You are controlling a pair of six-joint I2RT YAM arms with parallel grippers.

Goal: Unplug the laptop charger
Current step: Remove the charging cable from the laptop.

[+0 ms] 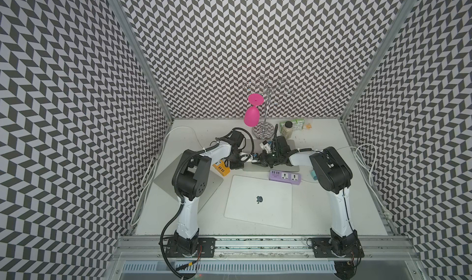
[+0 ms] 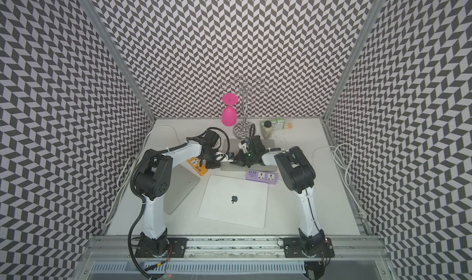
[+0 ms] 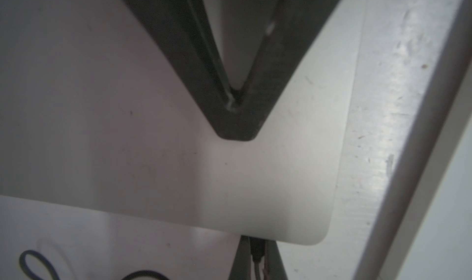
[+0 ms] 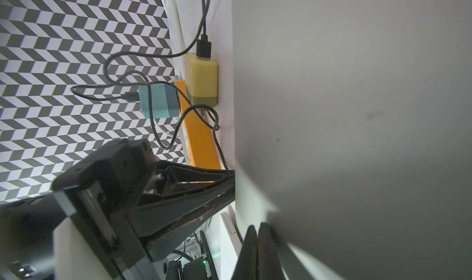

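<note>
A grey laptop (image 1: 291, 144) (image 3: 153, 112) (image 4: 357, 112) lies shut at the back middle of the table. The charger's black plug (image 3: 256, 248) sits in the laptop's edge near a corner, with a grey cable trailing from it. My left gripper (image 3: 257, 262) (image 1: 240, 163) is shut on that plug, a finger on each side. Its fingers (image 4: 224, 183) reach the laptop's edge in the right wrist view. My right gripper (image 4: 258, 234) (image 1: 260, 161) is shut on nothing, its tips (image 3: 236, 134) down on the lid.
An orange power strip (image 4: 201, 143) (image 1: 221, 169) beside the laptop carries a yellow-green adapter (image 4: 201, 82) and a teal adapter (image 4: 158, 101) with dark cables. In front lie a purple power strip (image 1: 284, 177), a white Apple laptop (image 1: 259, 200) and another laptop (image 1: 209, 189). A glass rack (image 1: 265, 107) stands behind.
</note>
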